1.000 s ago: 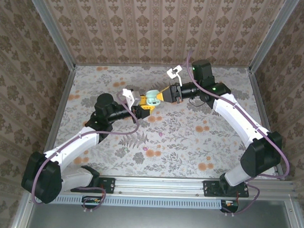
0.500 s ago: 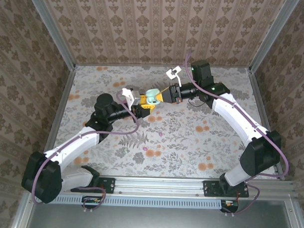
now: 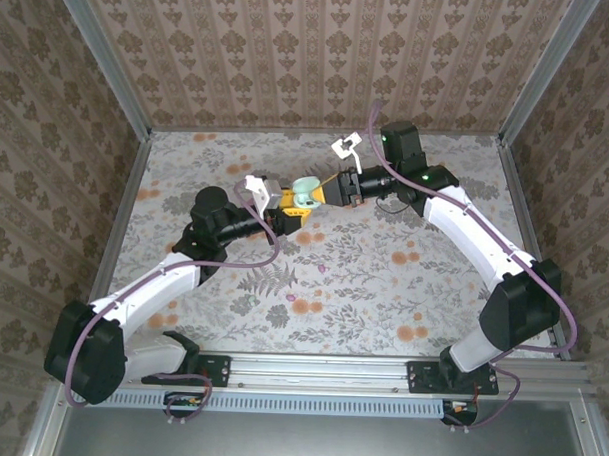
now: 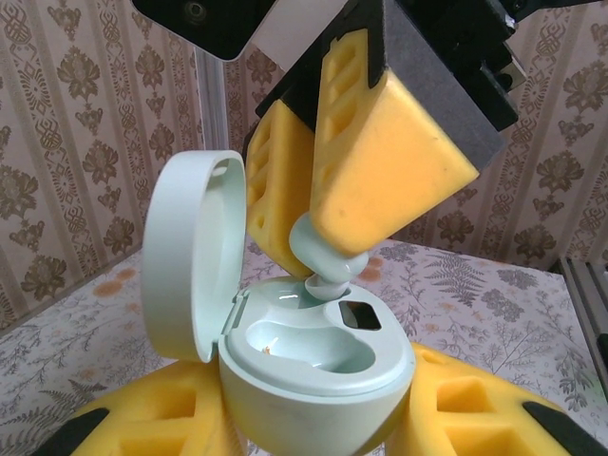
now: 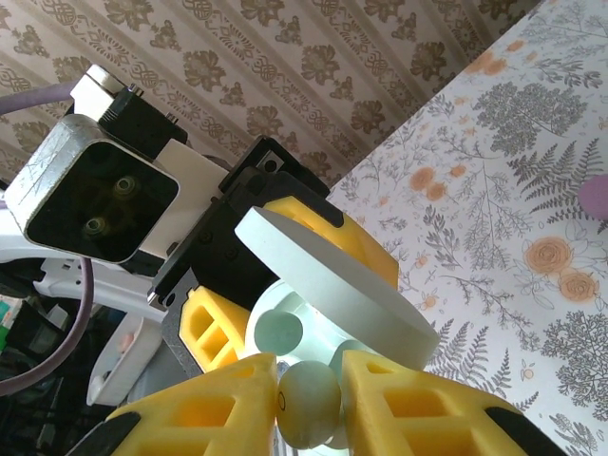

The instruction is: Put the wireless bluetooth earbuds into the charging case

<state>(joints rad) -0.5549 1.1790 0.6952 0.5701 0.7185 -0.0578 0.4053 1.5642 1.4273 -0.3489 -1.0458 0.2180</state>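
Currently, the left gripper (image 4: 316,423) is clamped on the base of the mint charging case (image 4: 323,366). The case sits at lower centre of the left wrist view, its lid (image 4: 190,256) hinged up to the left. The right gripper (image 5: 309,404) is closed narrowly on 1 pale mint earbud (image 5: 309,399), pinched between its 2 yellow pads (image 5: 418,408) at the bottom of the right wrist view. In the left wrist view the earbud's tip sits at the rear rim of the case's open cavity. It appears to touch, though the pad partly hides the contact. From overhead, both grippers meet at upper centre of the floral table (image 3: 382,291).
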